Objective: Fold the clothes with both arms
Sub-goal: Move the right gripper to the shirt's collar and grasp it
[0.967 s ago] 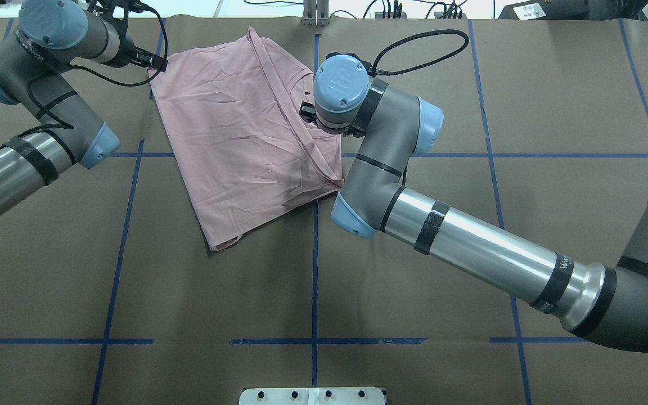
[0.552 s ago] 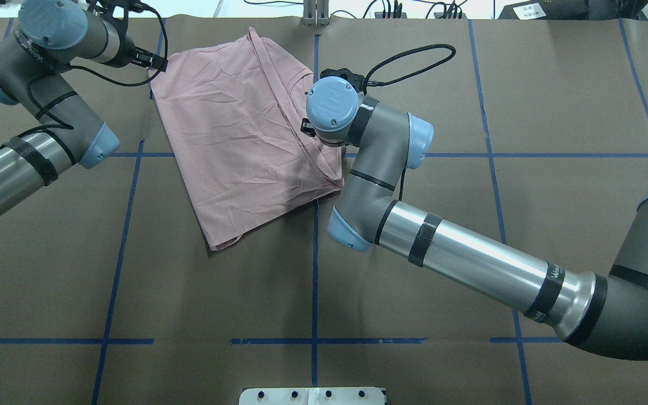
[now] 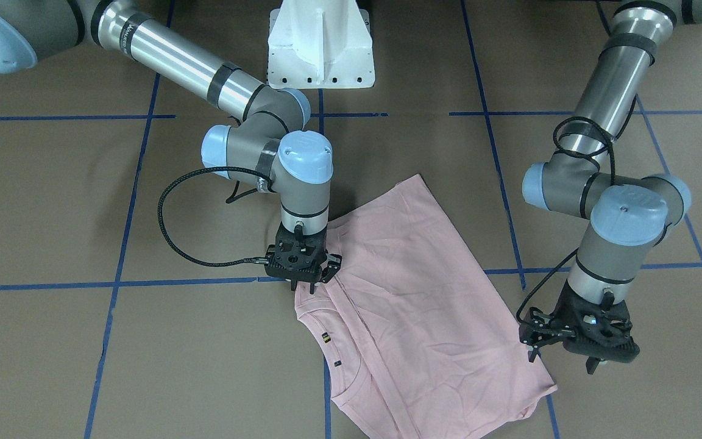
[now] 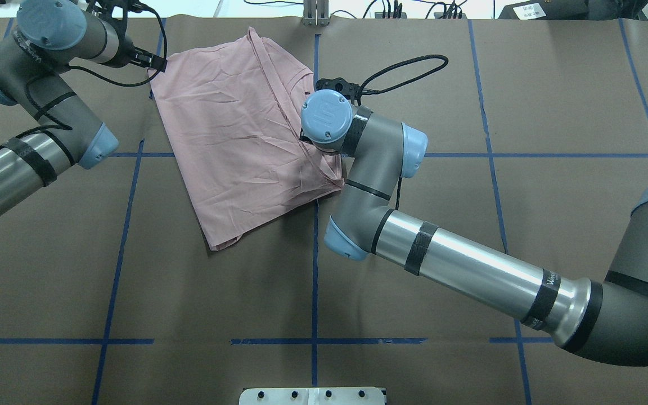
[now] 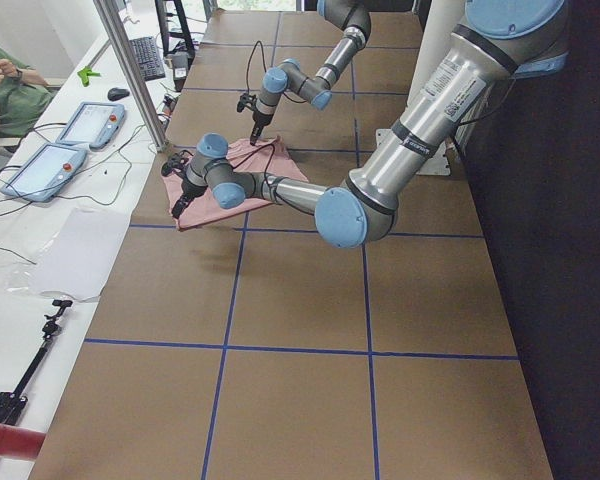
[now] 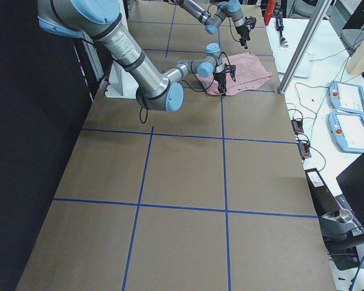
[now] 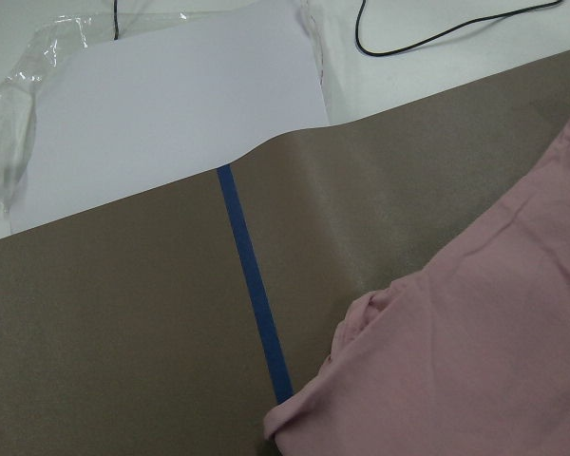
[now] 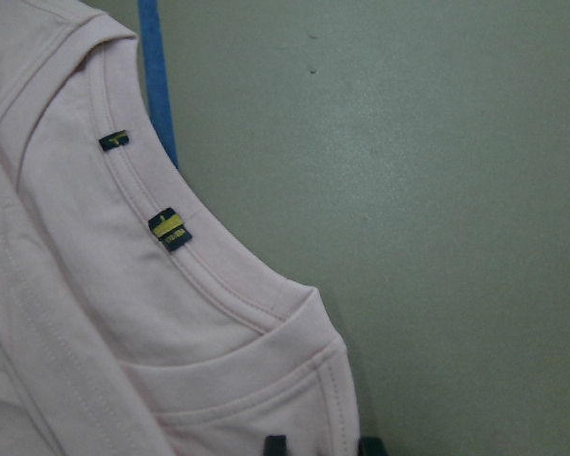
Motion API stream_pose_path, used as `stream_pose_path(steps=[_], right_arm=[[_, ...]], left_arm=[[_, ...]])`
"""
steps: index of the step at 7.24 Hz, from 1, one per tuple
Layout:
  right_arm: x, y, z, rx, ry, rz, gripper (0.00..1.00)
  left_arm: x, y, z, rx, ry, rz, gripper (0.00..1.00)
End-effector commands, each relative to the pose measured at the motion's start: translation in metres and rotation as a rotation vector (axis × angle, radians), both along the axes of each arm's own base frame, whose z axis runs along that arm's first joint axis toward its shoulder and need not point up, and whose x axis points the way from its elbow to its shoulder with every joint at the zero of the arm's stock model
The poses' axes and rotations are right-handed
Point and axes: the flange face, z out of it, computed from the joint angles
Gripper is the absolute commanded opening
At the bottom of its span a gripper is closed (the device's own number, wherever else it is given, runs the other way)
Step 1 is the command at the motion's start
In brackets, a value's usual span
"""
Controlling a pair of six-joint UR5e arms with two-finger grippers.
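The pale pink T-shirt [image 4: 239,140] lies folded and flat at the far middle of the table; it also shows in the front view [image 3: 412,317]. Its collar with two small black tags [image 8: 170,229] points to my right side. My right gripper [image 3: 303,288] stands upright at the shirt's shoulder edge beside the collar. Its fingertips [image 8: 275,443] are a little apart, with the fabric's corner between them. In the overhead view its wrist hides it. My left gripper [image 3: 561,363] is open and empty, just beside the shirt's far left corner [image 7: 294,418].
Blue tape lines [image 4: 314,270] grid the brown table. The white pedestal base [image 3: 320,49] stands at the robot's side. White paper [image 7: 171,104] lies past the far table edge. Tablets [image 5: 80,125] and an operator are beyond that edge. A black cable [image 3: 168,225] loops from my right wrist.
My right arm has come down and moved a little toward the robot over the shirt's right edge. The left arm and the shirt have stayed put.
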Motion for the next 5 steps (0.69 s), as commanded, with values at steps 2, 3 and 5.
stream_pose_path(steps=[2,3,5], right_arm=[[0.002,0.0,-0.001,-0.004,0.028,0.001,0.0],[0.008,0.005,-0.01,0.002,0.014,-0.001,0.0],[0.051,0.039,0.009,0.008,-0.01,0.005,0.0]], left_arm=[[0.0,0.001,-0.003,0.005,0.005,0.0,1.0],[0.001,0.002,-0.008,0.011,0.011,0.001,1.0],[0.0,0.011,-0.012,0.024,0.021,0.005,1.0]])
